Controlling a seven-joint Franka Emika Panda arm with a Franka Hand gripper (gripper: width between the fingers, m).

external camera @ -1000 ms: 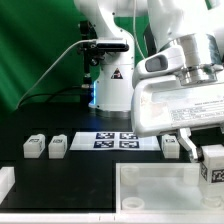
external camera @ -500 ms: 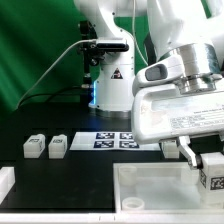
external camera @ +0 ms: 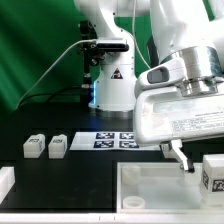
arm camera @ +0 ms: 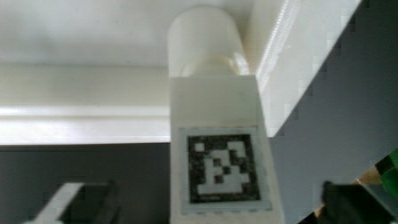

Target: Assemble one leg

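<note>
One leg (external camera: pixel 214 175), a stubby white block with a square tag, stands at the exterior view's right edge over the tabletop panel (external camera: pixel 160 188). My gripper (external camera: pixel 200 165) hangs around it; one dark finger (external camera: pixel 181 157) shows apart from the leg's side, the other is out of frame. In the wrist view the leg (arm camera: pixel 221 150) lies between my gripper's (arm camera: pixel 217 205) fingers (arm camera: pixel 80 200), with a dark gap on each side, so the jaws are open. Its rounded end points at the white panel (arm camera: pixel 71 95). Two more legs (external camera: pixel 34 146) (external camera: pixel 58 146) sit at the exterior view's left.
The marker board (external camera: pixel 112 139) lies in the middle of the black table. The robot's base (external camera: pixel 110 80) stands behind it. A white piece (external camera: pixel 5 182) shows at the lower left edge of the exterior view. The panel has a raised rim (external camera: pixel 125 172).
The gripper and the leg have moved a little down. The visible finger now stands farther from the leg's side than before.
</note>
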